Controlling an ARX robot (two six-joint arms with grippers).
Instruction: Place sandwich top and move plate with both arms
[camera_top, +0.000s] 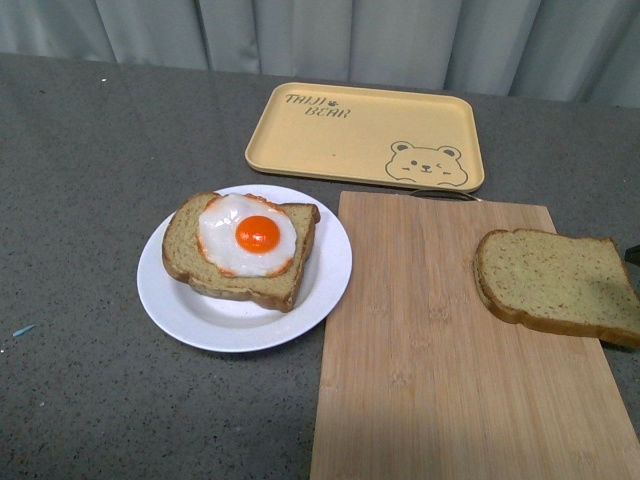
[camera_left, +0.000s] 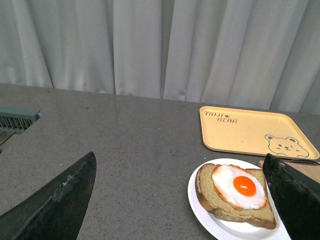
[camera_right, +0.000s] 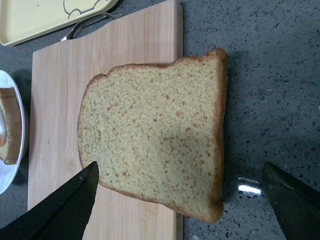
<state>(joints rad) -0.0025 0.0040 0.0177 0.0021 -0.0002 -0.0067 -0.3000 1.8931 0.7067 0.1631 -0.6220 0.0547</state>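
Observation:
The sandwich top (camera_top: 557, 283), a plain speckled slice, lies on the right edge of the wooden cutting board (camera_top: 450, 380) and overhangs it onto the counter. In the right wrist view my right gripper (camera_right: 180, 170) stands open above the sandwich top (camera_right: 155, 145), its fingers either side of the slice's near end and apart from it. The white plate (camera_top: 180, 310) sits left of the board with an egg-topped bread slice (camera_top: 240, 250) on it. My left gripper (camera_left: 179, 157) is open over bare counter, the plate (camera_left: 207, 220) near its right finger. Only the tip of my right gripper shows in the front view.
A yellow bear tray (camera_top: 365, 135) lies behind the plate and board, with a metal handle (camera_right: 85, 27) at the board's far end. Grey curtains close off the back. A vent grille (camera_left: 17, 119) sits at the counter's far left.

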